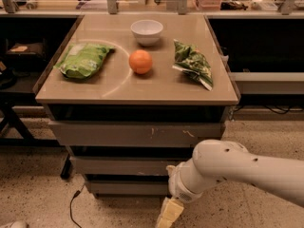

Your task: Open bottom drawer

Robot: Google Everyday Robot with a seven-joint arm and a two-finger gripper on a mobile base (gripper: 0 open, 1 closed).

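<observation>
Sitting lowest of three, the narrow grey-brown flat-fronted bottom drawer (pixel 124 187) seems rigid and light, best hooked at its top edge; the pale-yellow gripper (pixel 167 214) hangs near its right end, wide open.

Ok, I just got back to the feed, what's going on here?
The robot's arm is down low in front of the drawer unit, with its pincer near floor level in front of the bottom drawer's right part. That drawer does not look pulled out yet. On the tabletop sit a white bowl, an orange, a light green bag and a dark green bag, none being handled.
</observation>
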